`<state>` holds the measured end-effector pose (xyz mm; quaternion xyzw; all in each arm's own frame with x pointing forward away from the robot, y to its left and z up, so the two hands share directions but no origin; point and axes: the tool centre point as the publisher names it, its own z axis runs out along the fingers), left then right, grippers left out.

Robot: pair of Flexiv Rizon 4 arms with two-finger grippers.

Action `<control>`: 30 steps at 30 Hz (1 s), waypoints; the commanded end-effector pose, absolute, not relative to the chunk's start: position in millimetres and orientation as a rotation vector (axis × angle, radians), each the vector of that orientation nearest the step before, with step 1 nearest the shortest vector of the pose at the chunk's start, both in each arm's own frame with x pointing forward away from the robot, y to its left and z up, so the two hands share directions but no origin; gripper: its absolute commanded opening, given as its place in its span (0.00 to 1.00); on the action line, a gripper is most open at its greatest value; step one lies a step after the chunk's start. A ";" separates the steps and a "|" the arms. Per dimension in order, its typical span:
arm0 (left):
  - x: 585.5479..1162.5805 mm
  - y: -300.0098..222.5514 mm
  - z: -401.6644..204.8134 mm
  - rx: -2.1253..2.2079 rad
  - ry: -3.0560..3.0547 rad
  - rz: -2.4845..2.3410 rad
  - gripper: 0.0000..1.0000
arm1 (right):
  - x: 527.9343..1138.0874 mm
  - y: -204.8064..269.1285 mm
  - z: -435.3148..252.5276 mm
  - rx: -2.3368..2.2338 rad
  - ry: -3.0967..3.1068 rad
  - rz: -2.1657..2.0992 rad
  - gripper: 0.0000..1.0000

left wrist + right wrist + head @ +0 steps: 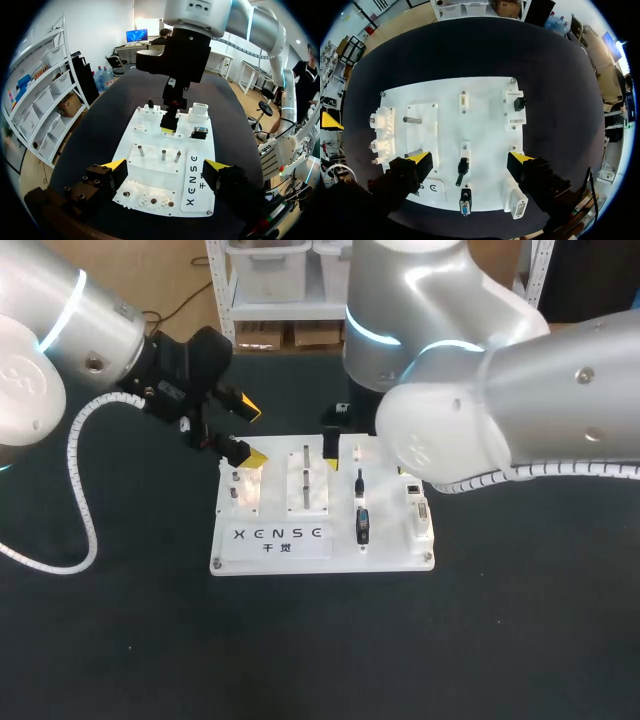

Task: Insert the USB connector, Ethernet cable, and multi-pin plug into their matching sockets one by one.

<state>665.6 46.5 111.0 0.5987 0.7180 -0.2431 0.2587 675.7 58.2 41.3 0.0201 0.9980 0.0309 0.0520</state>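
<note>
We see the USB connector (pixel 462 167), slim and black, standing upright on the white board (pixel 485 100), midway across it and toward its lettered edge. The multi-pin plug (pixel 465 202) lies just past it, right at that edge. The black end of the Ethernet cable (pixel 519 103) sits in a white holder on the side of the board opposite the gears (pixel 381 135). On that same side, at the corner by the lettered edge, stands a white socket block (pixel 516 204). Metal pegs (pixel 412 120) stick up from the board next to the gears.

Our right gripper (pixel 470 159) hangs over the board with its fingers spread wide. The USB connector stands below the gap between them, and they grip nothing. Our left gripper (pixel 166 165) hovers at the gear side of the board, its fingers also wide apart and empty. The board rests flat on the black table (pixel 320 640).
</note>
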 end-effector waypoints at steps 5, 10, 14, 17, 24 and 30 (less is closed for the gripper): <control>664.9 47.5 110.3 1.622 1.942 -0.660 1.00 | 679.0 72.0 27.2 0.064 3.057 0.046 1.00; 664.9 47.5 110.3 1.622 1.942 -0.660 1.00 | 676.5 71.1 24.4 0.027 3.044 0.054 1.00; 664.9 47.5 110.3 1.622 1.942 -0.660 1.00 | 672.5 66.9 24.4 -0.014 3.029 0.030 1.00; 664.9 47.5 110.3 1.622 1.942 -0.660 1.00 | 669.6 63.4 24.3 -0.024 3.025 0.025 1.00; 664.9 47.5 110.3 1.622 1.942 -0.660 1.00 | 663.7 62.9 20.1 -0.035 3.031 0.021 0.93; 664.9 47.5 110.3 1.622 1.942 -0.660 1.00 | 662.5 66.6 15.7 -0.040 3.031 0.016 0.47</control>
